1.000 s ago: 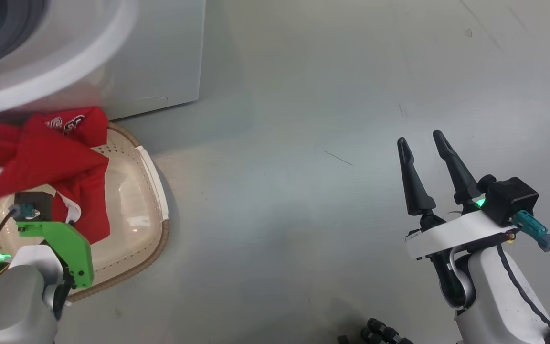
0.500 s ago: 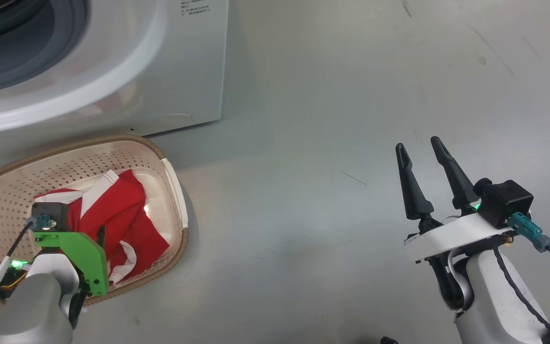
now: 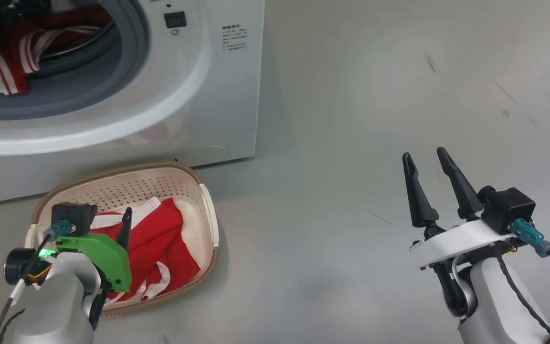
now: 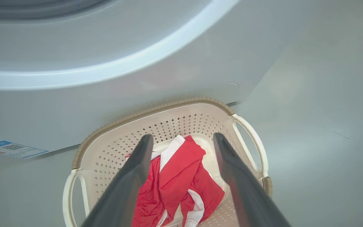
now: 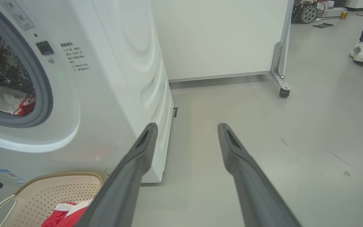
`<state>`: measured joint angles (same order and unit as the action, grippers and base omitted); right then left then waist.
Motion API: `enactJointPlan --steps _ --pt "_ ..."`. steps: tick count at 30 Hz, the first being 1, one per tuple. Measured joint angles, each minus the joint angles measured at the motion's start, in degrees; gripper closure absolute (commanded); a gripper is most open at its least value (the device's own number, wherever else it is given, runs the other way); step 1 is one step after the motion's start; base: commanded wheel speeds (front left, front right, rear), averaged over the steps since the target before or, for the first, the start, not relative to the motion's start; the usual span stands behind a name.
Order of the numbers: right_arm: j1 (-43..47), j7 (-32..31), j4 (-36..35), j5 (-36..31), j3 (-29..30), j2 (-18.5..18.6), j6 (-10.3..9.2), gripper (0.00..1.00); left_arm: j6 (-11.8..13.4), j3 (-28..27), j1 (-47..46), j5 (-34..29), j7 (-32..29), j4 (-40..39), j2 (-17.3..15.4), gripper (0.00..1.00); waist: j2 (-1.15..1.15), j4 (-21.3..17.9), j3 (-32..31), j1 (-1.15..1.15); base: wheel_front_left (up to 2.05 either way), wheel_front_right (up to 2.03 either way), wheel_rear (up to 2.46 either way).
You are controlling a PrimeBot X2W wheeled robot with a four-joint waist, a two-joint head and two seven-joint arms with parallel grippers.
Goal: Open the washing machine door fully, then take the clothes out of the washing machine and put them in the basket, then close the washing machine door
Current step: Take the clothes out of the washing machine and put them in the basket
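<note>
Wheeled partition [image 5: 219,37] beyond the washing machine [image 5: 121,78]; the basket [image 4: 156,109] at its front holds red clothes [image 4: 175,176]; left gripper [image 4: 182,136] and right gripper [image 5: 186,126] gape empty.

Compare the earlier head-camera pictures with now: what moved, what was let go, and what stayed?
The left gripper released the red garment it held above the basket. The garment dropped and now lies inside, with the gripper open above it. The head view has shifted upward, bringing the remaining clothes in the washing machine into sight. The right gripper stayed open over the floor, and the basket stayed put.
</note>
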<state>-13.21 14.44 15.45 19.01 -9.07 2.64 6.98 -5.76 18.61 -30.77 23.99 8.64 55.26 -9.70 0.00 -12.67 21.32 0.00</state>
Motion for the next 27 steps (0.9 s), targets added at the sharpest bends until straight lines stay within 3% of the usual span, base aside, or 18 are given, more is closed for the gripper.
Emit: enactJointPlan --steps 9,22,27 --pt "3.5 0.0 1.4 0.0 0.7 0.1 0.00 0.00 -0.6 0.4 3.4 -0.3 5.0 -2.9 1.1 0.00 0.00 4.3 -6.6 0.00 0.00 0.00 0.00" --pt "6.8 0.0 2.0 0.0 0.2 0.1 0.00 0.00 -0.9 -0.4 10.3 0.2 5.6 -9.5 1.5 0.00 0.00 8.9 -14.0 0.00 0.00 0.00 0.00" --pt "8.1 0.0 2.1 -0.1 -0.2 0.1 0.01 0.00 -0.6 -2.0 12.8 -0.8 5.6 -15.8 0.8 0.00 0.00 9.7 -16.2 0.00 0.00 0.00 0.00"
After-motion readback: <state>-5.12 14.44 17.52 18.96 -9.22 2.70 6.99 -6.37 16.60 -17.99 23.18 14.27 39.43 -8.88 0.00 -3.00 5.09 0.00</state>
